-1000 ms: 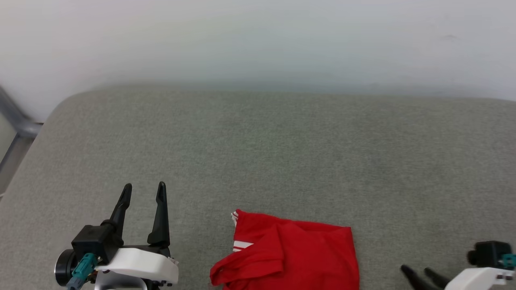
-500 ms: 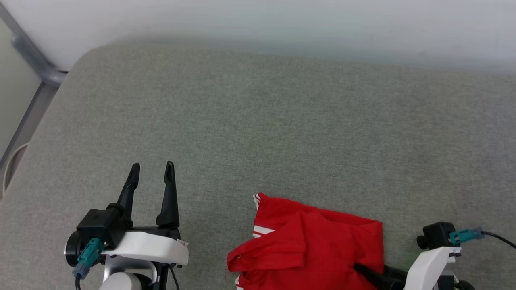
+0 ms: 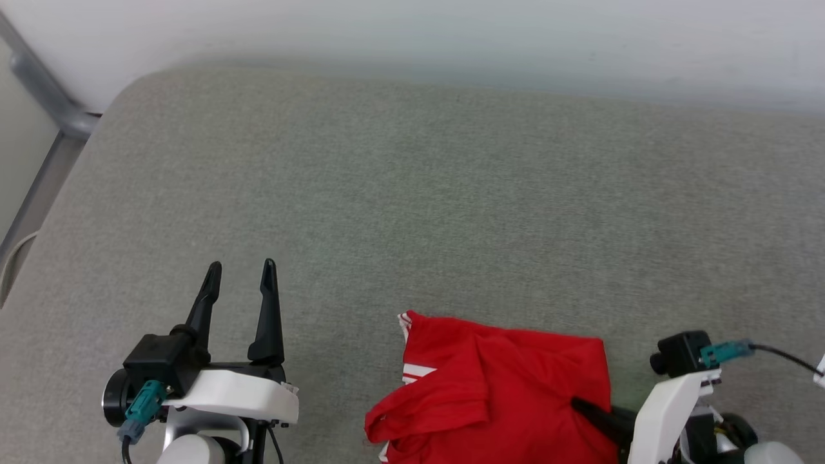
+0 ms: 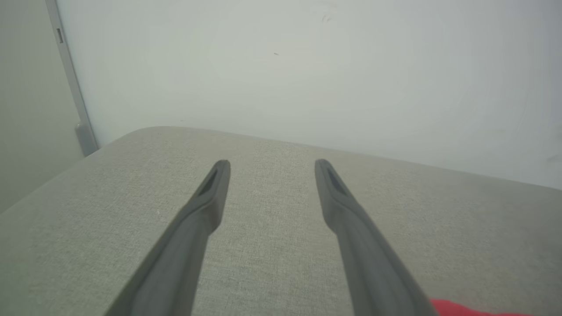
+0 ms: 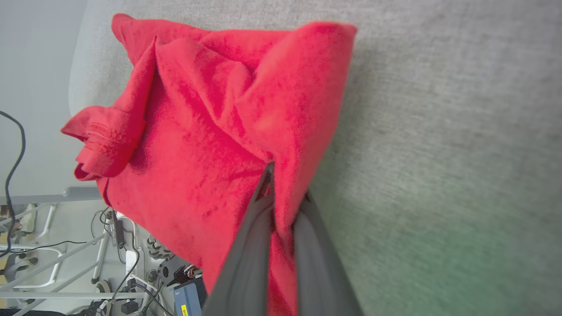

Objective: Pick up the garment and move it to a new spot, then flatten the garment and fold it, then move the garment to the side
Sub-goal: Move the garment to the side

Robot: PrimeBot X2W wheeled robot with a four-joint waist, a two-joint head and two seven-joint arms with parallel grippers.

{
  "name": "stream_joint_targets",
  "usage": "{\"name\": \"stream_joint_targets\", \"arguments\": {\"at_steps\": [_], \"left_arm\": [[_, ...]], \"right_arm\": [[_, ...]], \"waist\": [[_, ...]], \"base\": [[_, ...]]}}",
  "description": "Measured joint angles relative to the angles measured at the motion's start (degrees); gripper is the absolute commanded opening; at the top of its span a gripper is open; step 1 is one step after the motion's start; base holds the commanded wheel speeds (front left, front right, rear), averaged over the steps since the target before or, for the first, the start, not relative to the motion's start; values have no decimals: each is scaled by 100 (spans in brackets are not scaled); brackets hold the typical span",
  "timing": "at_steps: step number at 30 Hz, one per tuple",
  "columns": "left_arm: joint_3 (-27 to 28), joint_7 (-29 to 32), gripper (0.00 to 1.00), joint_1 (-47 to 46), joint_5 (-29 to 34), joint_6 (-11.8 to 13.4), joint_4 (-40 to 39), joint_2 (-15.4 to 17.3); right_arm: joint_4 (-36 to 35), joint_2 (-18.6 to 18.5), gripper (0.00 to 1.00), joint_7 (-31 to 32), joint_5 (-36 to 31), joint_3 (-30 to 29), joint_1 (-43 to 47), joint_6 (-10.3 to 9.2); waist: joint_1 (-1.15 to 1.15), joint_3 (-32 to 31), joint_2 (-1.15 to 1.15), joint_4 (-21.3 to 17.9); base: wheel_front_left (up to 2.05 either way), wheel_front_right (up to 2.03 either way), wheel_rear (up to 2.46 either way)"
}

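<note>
One pincer has work. My right pincer (image 5: pixel 285 182) is clenched on a fold near the right edge of the red T-shirt (image 3: pixel 503 380), and the cloth puckers up around the two dark fingers. The shirt lies crumpled at the near edge of the grey fabric-covered surface (image 3: pixel 451 193), a little to my right. White striped trim peeks out on its left side (no lettering is on show). My left pincer (image 3: pixel 240 264) is released, its jaws wide apart, and hovers over bare fabric well to the left of the shirt, touching nothing.

By my judgement the task has barely begun. The grasp for the first pick-up is made, but most of the shirt seems to rest where it lies. Moving it to a new spot, flattening it, folding it and shifting it to the side are all left.

A second ago my right pincer stood with its jaws apart just beside the shirt's right edge, off the cloth. Half a second ago it had reached over the cloth, and now it is shut on it. My left pincer is as it was. The whole head view has shifted, so that is my head moving, not the shirt.
</note>
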Motion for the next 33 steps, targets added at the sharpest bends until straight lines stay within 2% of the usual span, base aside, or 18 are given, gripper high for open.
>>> {"name": "stream_joint_targets", "arguments": {"at_steps": [8,18,26,33], "left_arm": [[30,-7,100,42,79,-51,-21,8],[-23,20,100,-33,152,-147,-198,127],[-73,283,100,-432,354,-223,-527,394],[-233,742,100,-1061,647,-338,-999,715]], "right_arm": [[-660,-486,0,92,-426,265,-330,-3],[-1372,-1143,0,641,-724,453,-935,-3],[-1280,-1395,0,624,-783,466,-1510,-3],[-735,-1691,0,272,-937,248,-2342,-2]], "waist": [[0,-203,0,-452],[0,-180,0,-1650],[0,209,0,-2685],[0,1031,0,-3213]], "base": [[0,0,0],[0,0,0],[0,0,0],[0,0,0]]}}
